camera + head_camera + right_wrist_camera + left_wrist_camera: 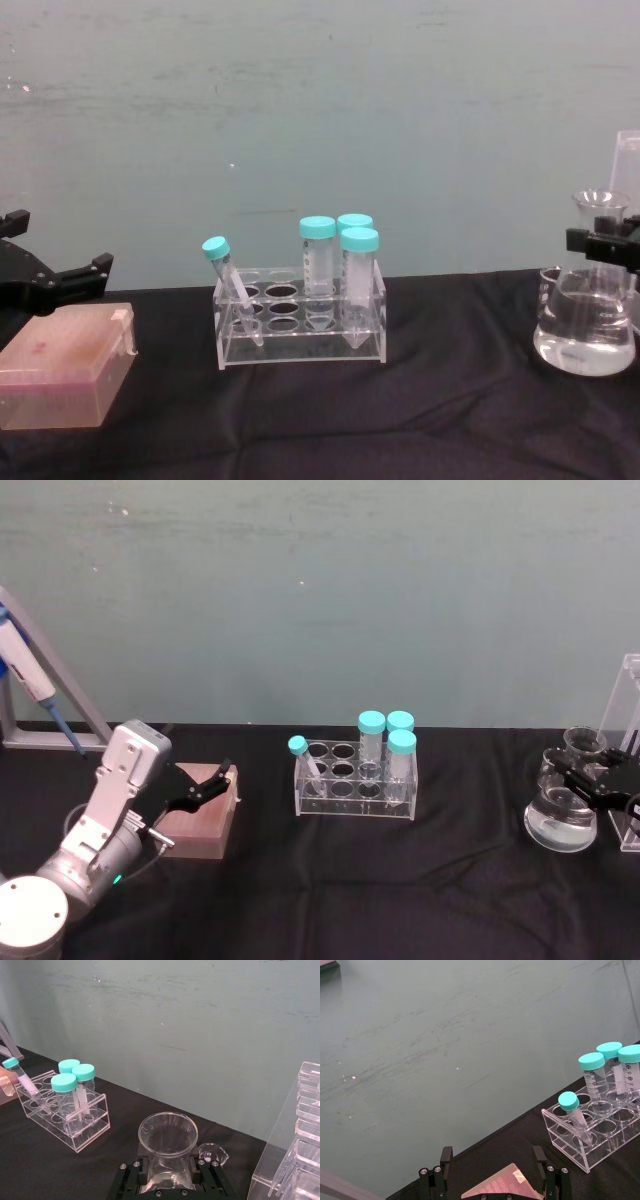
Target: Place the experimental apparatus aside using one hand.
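Note:
The conical glass flask (562, 823) stands on the black cloth at the far right with clear liquid in its base. My right gripper (585, 777) is shut on its neck, a black finger (142, 1171) pressed on each side below the open mouth (168, 1132). From the chest view the same gripper (600, 243) holds the flask (587, 335) with its base on the table. A small glass beaker (212, 1153) sits just behind the flask. The tall acrylic stand (302, 1135) rises beside it at the table's right edge. My left gripper (205, 785) hangs open over a pink box at the left.
A clear tube rack (355, 783) with several teal-capped tubes stands mid-table. The pink box (200, 820) lies at the left, under the left gripper. A blue-and-white pipette (25, 670) leans on a grey frame at the far left. A green wall closes off the back.

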### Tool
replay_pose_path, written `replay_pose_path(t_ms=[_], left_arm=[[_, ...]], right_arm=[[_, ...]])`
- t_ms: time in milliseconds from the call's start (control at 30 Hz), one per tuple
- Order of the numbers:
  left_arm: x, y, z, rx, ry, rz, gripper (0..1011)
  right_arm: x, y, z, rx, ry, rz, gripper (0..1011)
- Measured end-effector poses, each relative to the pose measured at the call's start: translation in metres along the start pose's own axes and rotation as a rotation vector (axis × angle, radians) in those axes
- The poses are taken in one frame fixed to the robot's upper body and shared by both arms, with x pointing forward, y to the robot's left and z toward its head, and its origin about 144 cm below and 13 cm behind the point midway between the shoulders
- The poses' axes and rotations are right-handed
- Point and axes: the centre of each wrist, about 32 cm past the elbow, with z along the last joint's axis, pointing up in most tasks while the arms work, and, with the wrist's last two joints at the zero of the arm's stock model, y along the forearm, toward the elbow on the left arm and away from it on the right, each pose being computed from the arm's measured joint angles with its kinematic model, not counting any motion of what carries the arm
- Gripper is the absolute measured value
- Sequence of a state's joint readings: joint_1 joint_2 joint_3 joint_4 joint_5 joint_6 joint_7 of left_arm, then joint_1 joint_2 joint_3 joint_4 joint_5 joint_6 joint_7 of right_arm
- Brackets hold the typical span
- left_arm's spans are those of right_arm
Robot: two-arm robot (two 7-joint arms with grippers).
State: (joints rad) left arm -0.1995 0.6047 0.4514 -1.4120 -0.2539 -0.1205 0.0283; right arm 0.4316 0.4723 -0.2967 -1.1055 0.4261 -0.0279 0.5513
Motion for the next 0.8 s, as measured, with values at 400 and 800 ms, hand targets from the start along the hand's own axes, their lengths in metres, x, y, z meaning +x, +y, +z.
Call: replay_pose_path(t_ms=[400, 800], left_arm=[[0.0, 0.0, 0.0, 0.0, 0.0, 0.0, 1000], [0.0, 0.0, 0.0, 0.0, 0.0, 0.0, 1000]], right_arm=[[0.0007, -0.0026, -0.0002, -0.011, 0.001, -0.006, 457], [0.0016, -0.0019, -0.0026, -0.028, 0.024, -0.001, 457]])
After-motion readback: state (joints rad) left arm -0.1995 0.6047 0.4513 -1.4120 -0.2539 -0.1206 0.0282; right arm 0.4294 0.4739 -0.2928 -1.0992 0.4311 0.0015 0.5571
